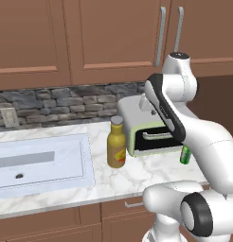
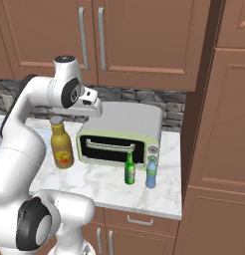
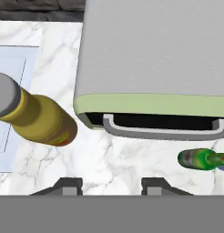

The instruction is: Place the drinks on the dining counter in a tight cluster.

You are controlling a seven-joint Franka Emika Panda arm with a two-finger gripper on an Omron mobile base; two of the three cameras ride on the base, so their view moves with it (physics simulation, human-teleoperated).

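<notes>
Three drinks stand on the marble worktop by the sink. The big mustard-amber bottle (image 1: pixel 116 144) (image 2: pixel 61 147) (image 3: pixel 38 118) with a grey cap is left of a toaster oven. In front of the oven's right end are the slim green bottle (image 2: pixel 129 170) (image 1: pixel 185 155) (image 3: pixel 200 159) and, just right of it, the small pale-blue bottle (image 2: pixel 151 172). My gripper (image 3: pixel 111 187) hovers above the oven's front edge, pointing down. Its jaws are apart with nothing between them, and it touches no bottle. The dining counter is out of view.
The pale-green toaster oven (image 1: pixel 142 125) (image 2: pixel 122 132) (image 3: pixel 155 54) stands against the stone backsplash under the brown wall cabinets. A sink (image 1: pixel 38 163) lies to the left. A tall brown cabinet (image 2: pixel 219 149) closes off the worktop's right end.
</notes>
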